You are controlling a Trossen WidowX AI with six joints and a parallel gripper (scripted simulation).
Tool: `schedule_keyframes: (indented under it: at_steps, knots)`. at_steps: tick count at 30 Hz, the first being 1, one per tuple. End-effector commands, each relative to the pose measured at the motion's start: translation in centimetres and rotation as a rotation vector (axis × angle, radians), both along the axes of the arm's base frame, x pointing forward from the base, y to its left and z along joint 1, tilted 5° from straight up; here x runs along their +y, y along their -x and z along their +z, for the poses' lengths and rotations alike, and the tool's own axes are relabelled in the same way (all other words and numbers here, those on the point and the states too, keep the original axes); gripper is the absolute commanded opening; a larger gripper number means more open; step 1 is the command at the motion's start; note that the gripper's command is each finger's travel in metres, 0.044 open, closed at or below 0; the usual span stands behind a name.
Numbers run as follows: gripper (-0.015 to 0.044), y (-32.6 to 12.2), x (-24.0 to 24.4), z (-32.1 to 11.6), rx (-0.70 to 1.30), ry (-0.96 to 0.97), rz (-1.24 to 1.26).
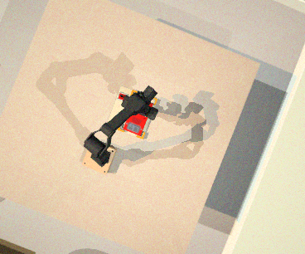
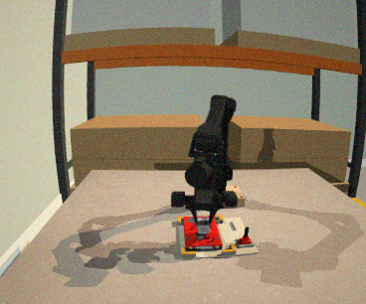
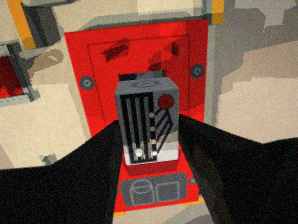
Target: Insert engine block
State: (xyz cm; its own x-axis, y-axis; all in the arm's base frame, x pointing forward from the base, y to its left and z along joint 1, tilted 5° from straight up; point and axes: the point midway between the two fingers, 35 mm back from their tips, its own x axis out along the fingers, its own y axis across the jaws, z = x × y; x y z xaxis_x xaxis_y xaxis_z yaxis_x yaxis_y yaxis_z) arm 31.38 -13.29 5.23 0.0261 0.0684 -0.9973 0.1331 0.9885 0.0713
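The red car body (image 1: 137,121) (image 2: 190,239) (image 3: 107,62) lies on the cream base board. My gripper (image 2: 204,222) (image 3: 148,123) is shut on the grey engine block (image 2: 203,229) (image 3: 137,159) and holds it upright over the middle of the car body. In the wrist view the dark edge of the opening (image 3: 127,77) shows just beyond the block's top; the block hides the rest. The block's printed side, with black stripes and a red disc, faces the wrist camera. The slot side and the rib cannot be made out. The arm hides the block in the top view.
The cream board (image 1: 115,111) (image 2: 233,226) (image 3: 42,117) has yellow corner brackets (image 2: 229,248) (image 3: 218,11) around the car body. A black knob (image 2: 246,232) on a red base (image 2: 244,240) (image 1: 121,96) (image 3: 9,75) stands beside it. The arm's wooden mount (image 1: 92,163) is nearby.
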Motion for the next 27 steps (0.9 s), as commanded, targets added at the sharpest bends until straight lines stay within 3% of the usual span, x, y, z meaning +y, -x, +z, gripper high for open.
schedule_keyframes:
  at_steps: [1,27]
  knots:
    - [0.0159,0.0,-0.05,-0.13,-0.004,0.004,0.064]
    - [0.0159,-0.01,-0.01,-0.63,-0.002,0.004,0.029]
